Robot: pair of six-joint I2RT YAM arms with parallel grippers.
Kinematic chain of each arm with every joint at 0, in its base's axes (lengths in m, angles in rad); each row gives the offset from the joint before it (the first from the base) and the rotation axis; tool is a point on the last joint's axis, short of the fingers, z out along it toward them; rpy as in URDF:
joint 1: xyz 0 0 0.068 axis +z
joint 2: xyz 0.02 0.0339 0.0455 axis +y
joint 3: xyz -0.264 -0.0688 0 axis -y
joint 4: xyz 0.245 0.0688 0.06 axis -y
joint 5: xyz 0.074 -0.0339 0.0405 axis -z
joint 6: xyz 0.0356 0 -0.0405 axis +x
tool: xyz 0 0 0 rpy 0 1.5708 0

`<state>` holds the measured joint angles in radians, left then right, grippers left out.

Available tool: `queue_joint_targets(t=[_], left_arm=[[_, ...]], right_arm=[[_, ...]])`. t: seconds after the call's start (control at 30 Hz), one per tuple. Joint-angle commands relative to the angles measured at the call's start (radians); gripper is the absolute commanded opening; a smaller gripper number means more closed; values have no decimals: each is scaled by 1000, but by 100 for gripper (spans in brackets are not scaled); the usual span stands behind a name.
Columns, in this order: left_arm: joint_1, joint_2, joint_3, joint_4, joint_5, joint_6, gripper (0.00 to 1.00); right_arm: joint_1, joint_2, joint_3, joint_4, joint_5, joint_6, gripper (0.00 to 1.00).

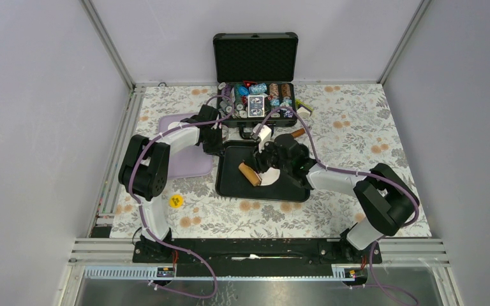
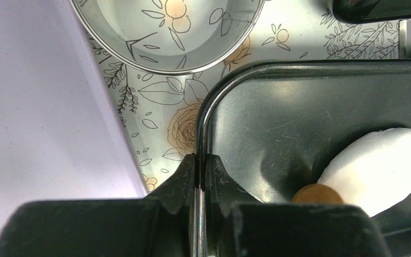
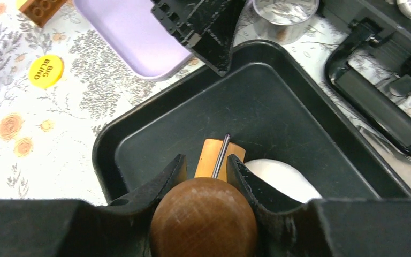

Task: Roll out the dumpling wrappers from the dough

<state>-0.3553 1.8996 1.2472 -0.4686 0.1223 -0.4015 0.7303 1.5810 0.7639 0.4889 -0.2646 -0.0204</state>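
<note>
White dough [image 3: 281,179] lies as a flat oval in the black tray [image 3: 155,134], at its near right. The wooden roller [image 1: 249,173] is held over the tray beside the dough [image 1: 269,178]. My right gripper [image 3: 207,160] is shut on the roller's round handle [image 3: 203,219], with the barrel pointing away from it. At the tray's [image 2: 299,107] far left corner my left gripper [image 2: 200,160] is shut on the rim. A small white piece [image 1: 176,125] lies on the lilac board [image 1: 185,162], half behind the left arm. I cannot tell whether it is a dumpling wrapper.
A steel ring cutter [image 2: 192,63] stands on the flowered cloth just past the tray corner, beside the lilac board [image 2: 32,107]. An open black case of poker chips [image 1: 255,95] sits behind the tray. A yellow chip [image 3: 45,69] lies left of the tray.
</note>
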Motion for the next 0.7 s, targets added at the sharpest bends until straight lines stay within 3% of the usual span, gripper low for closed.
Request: queue_joint_targets(t=[0.0,0.27,0.4,0.53,0.67], left_arm=[[6,40,-53,-63,-119,19,0],[6,40,-53,-64,-118,20,0],[6,40,-51,-63,-118,20,0],[6,39,-52,-64,-118,19,0],[6,39,-51,-64,-144,18,0]], right_arm=[[40,88,-60,-262,-64,0,0],[38,-4,27,-231,-88,-13,0],[-25,-81,82,-246,-157,14,0],[-111,-142,45,-223,-190,10,0],[-189,-182,-55,-82,-207,-2,0]])
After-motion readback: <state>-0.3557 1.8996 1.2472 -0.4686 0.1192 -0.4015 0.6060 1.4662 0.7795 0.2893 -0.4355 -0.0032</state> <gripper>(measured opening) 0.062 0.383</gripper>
